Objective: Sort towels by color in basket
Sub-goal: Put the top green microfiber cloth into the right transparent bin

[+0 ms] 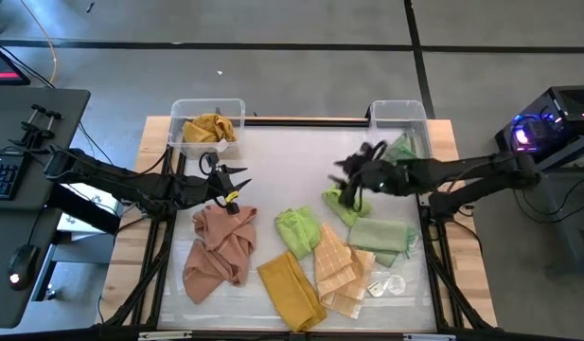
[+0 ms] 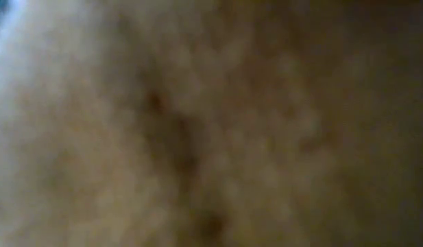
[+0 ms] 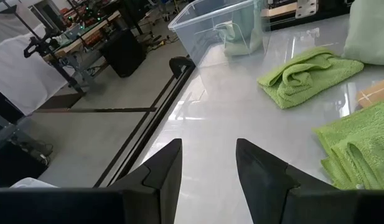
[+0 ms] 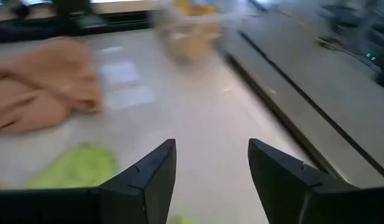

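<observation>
Loose towels lie flat on the white table: salmon pink [image 1: 219, 248], mustard [image 1: 292, 294], two light green [image 1: 298, 230] [image 1: 344, 206], sage green [image 1: 381, 235] and pale orange checked [image 1: 341, 270]. A mustard towel [image 1: 211, 128] sits in the far-left clear bin [image 1: 178, 112], and a green towel [image 1: 402, 149] in the far-right bin [image 1: 398, 110]. My left gripper [image 1: 237, 185] [image 3: 207, 168] hovers open above the salmon towel's far end. My right gripper [image 1: 346, 178] [image 4: 211, 168] is open and empty over the table beside a light green towel [image 4: 76, 167].
A brown blur fills nearly all of the low camera's view [image 2: 211, 123]. Small clear plastic pieces [image 1: 386, 282] lie near the table's near right edge. A bare stretch of table [image 1: 292, 161] lies between the two bins. A desk with a keyboard [image 1: 3, 175] stands left of the table.
</observation>
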Motion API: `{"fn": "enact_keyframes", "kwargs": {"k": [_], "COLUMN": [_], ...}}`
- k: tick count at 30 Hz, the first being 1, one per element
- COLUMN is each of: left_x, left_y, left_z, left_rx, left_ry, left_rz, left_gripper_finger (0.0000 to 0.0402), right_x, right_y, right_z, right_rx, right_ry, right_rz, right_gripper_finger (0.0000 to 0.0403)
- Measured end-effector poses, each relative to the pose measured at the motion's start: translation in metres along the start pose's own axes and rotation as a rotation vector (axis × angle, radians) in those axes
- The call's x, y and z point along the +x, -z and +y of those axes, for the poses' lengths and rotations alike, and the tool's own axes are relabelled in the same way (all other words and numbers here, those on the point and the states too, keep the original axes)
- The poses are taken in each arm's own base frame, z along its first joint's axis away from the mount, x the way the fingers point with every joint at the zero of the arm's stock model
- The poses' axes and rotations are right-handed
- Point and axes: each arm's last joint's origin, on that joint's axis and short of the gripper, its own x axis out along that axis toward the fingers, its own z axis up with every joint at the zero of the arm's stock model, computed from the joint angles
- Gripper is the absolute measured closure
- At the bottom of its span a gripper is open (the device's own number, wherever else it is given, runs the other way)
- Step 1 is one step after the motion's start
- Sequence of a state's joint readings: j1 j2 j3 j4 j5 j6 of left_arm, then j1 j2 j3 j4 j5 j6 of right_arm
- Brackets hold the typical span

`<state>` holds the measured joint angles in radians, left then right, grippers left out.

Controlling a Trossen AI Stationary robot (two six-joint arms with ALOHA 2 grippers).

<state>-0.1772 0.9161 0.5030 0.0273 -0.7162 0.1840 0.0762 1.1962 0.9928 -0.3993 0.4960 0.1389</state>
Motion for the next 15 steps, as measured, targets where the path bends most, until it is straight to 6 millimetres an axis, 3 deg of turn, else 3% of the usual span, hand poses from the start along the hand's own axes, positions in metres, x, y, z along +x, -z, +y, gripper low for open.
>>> {"fn": "enact_keyframes", "kwargs": {"k": [8,15], "left_x": [0.000,0.000], "left_y": [0.000,0.000], "left_z": [0.000,0.000], "left_rx": [0.000,-0.003], "left_ry": [0.001,0.006], "left_rz": [0.000,-0.001], "left_gripper_finger": [0.0264,0.0264], "right_x": [0.045,0.076], "right_y": [0.035,0.075], "right_z": [0.039,0.037], "right_rx": [-0.105,-0.057], "right_ry": [-0.108,-0.055], "right_rz": [0.257,0.613], "right_gripper_finger": [0.0208,0.0208]}}
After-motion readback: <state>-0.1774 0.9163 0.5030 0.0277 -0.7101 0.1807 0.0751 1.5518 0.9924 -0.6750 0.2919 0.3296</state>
